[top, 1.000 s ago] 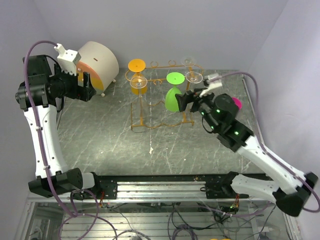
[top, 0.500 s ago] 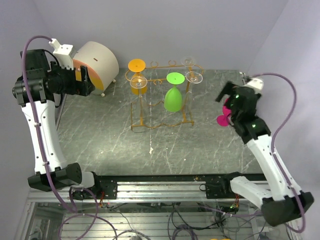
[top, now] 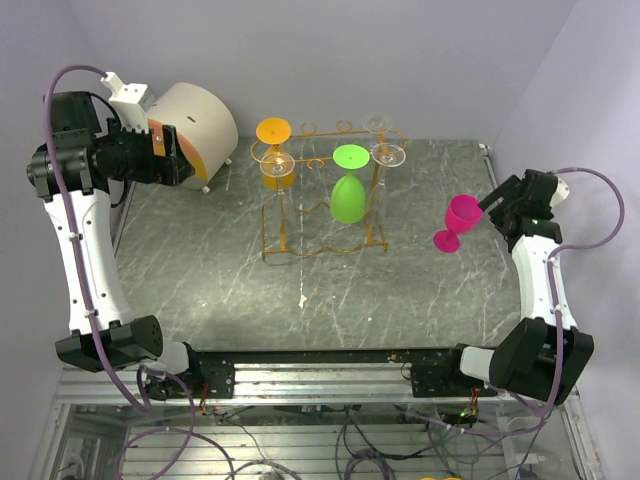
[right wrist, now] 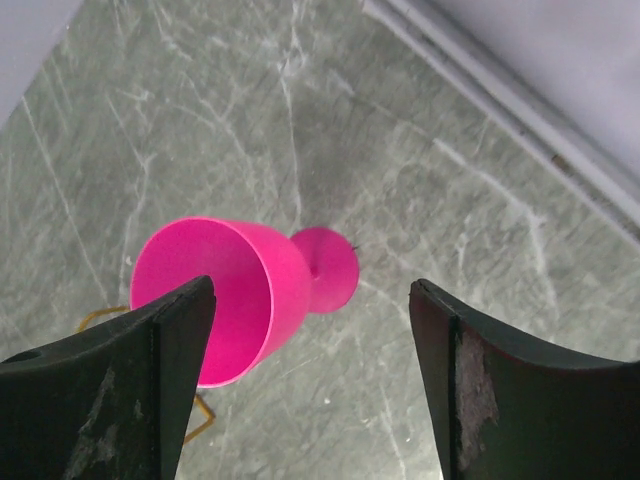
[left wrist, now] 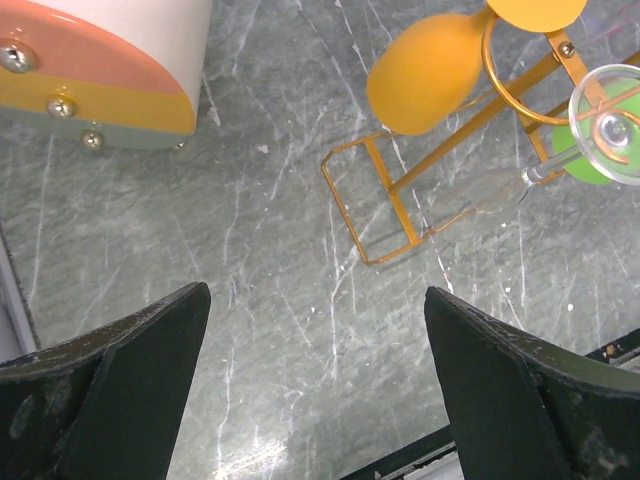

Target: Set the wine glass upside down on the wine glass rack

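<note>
**A:** What is the pink wine glass [right wrist: 235,300] like?

**B:** Opaque and smooth, with a dull sheen (nothing like the glint of the clear one). It has a round cup tapering to a short thick stem and a small disc foot.

**A:** And the wine glass rack [top: 300,215]?

**B:** Thin orange-gold wire with an oval top rail, little loops and wavy bars low down. It stands on the grey, white-veined marble tabletop [top: 220,260].

**A:** How do the jaws of the right gripper [right wrist: 310,290] stand?

**B:** They are spread wide, wider than the cup, and grip nothing. The glass sits just ahead of them, partly hidden by one finger. I cannot tell whether one finger brushes its rim.

**A:** Which way does the glass point?

**B:** It stands on its foot with the mouth up toward the jaws and its long axis upright. It is apart from the rack, which lies beyond it.

**A:** And the left gripper [left wrist: 318,295]?

**B:** It is just as wide open and empty, with only marble under the gap. Ahead and to the right of those jaws is the rack's base frame, with an orange glass [left wrist: 430,75] hanging bowl-down. A clear glass [left wrist: 605,125] hangs beside it, and a green glass [top: 347,198] also hangs inverted. Ahead and to the left is a white drum [left wrist: 90,70] with an orange-and-yellow face.
</note>
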`<action>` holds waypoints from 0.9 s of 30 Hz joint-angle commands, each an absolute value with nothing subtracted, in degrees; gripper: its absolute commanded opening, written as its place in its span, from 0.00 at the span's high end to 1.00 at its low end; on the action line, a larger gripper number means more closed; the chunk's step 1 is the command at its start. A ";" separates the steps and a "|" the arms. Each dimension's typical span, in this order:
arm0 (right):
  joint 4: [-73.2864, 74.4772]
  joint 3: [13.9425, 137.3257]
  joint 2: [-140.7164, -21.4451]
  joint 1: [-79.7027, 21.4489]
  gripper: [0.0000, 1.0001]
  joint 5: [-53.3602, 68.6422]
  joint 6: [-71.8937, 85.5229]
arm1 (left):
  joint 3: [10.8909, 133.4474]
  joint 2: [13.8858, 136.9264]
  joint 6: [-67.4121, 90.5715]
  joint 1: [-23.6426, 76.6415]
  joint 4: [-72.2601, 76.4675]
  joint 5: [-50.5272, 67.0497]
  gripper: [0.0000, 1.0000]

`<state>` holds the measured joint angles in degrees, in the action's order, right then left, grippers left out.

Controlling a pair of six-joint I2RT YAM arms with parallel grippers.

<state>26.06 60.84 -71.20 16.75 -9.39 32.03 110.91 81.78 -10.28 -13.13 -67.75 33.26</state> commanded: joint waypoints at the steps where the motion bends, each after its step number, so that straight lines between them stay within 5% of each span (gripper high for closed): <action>1: 24.18 58.95 -71.62 17.14 0.27 -6.42 33.15 | 109.78 82.69 -12.06 -12.67 -69.45 36.85 0.00; 7: 22.82 57.74 -72.82 17.06 0.46 -5.99 33.00 | 108.49 82.88 -13.15 -12.67 -69.87 38.10 0.01; 19: 19.20 54.76 -76.07 14.15 0.48 -5.57 34.26 | 105.82 82.08 -15.24 -12.69 -70.53 40.16 0.01; 22: 18.24 54.22 -76.95 13.42 0.65 -5.51 34.68 | 105.03 81.85 -15.21 -12.69 -70.23 40.08 0.00; 25: 17.91 54.33 -76.96 13.00 0.99 -5.34 34.89 | 104.67 81.69 -15.18 -12.68 -70.14 40.13 0.00; 27: 18.73 54.93 -76.17 12.42 1.00 -5.92 34.72 | 104.75 81.57 -15.08 -12.67 -70.05 39.85 0.00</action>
